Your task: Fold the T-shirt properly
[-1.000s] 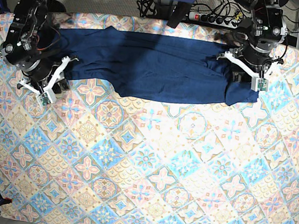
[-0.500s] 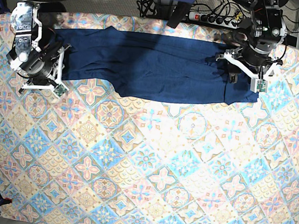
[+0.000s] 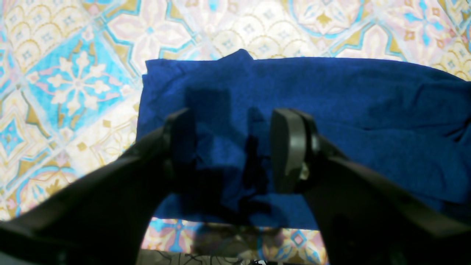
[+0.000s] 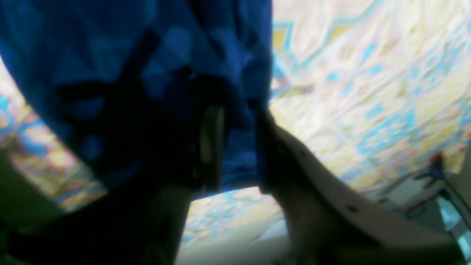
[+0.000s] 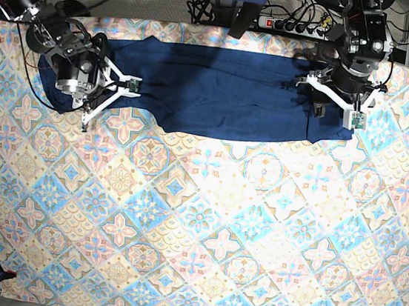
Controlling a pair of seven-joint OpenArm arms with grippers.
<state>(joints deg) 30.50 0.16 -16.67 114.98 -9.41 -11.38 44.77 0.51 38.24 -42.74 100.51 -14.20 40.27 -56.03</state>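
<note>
Lying stretched in a long band across the far edge of the pastel tile-patterned tablecloth point(image 5: 203, 227), the dark navy-blue T-shirt point(image 5: 219, 91) is running nearly the full width of the table, its long sleeves reaching toward both arms. On the base view's right, the left gripper point(image 5: 337, 102) is hanging over the end of one sleeve. Its wrist camera is showing the two dark fingers point(image 3: 290, 147) standing clearly apart above the squared sleeve end point(image 3: 235, 110), which is lying flat on the cloth; nothing is sitting between the pads, and the fingers are casting shadows on the fabric below. On the base view's left, the right gripper point(image 5: 95, 98) is sitting at the other end of the garment, where the fabric is bunching around the arm. Its wrist view is blurred, but navy fabric point(image 4: 147, 73) is lying on the tablecloth below the two dark fingers. A gap is showing between those two fingers with the cloth lying below it. A power strip point(image 5: 295, 26) and cables are lying beyond the table's far edge.
</note>
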